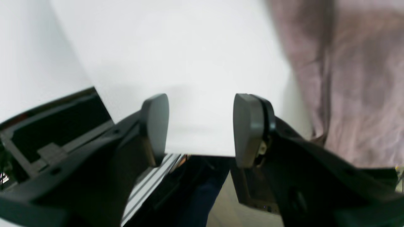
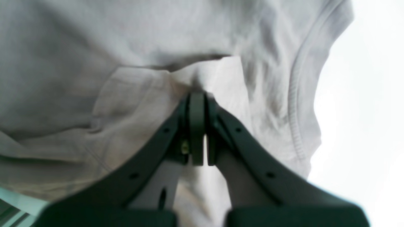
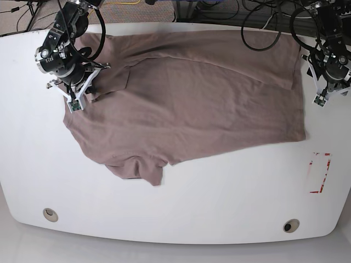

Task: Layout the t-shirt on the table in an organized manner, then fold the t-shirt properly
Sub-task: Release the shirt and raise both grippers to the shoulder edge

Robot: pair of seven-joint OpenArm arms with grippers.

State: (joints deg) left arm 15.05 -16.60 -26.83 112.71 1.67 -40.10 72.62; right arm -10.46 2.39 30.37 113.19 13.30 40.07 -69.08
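The mauve-brown t-shirt (image 3: 197, 93) lies spread and wrinkled across the far half of the white table (image 3: 181, 203), with one sleeve (image 3: 137, 170) pointing toward the near edge. At the shirt's left end, my right gripper (image 3: 78, 94) is shut on a fold of the cloth. The right wrist view shows the jaws pinched on the fabric (image 2: 197, 94) beside a ribbed hem (image 2: 296, 113). My left gripper (image 3: 323, 93) hovers off the shirt's right edge. Its jaws stand open over bare table (image 1: 202, 126) with nothing between them, and the shirt (image 1: 363, 82) is just to one side.
Two round grommet holes (image 3: 50, 214) (image 3: 291, 225) sit near the table's front edge. A red-white tape rectangle (image 3: 319, 173) marks the right side. Cables (image 3: 263, 22) trail over the far edge behind the shirt.
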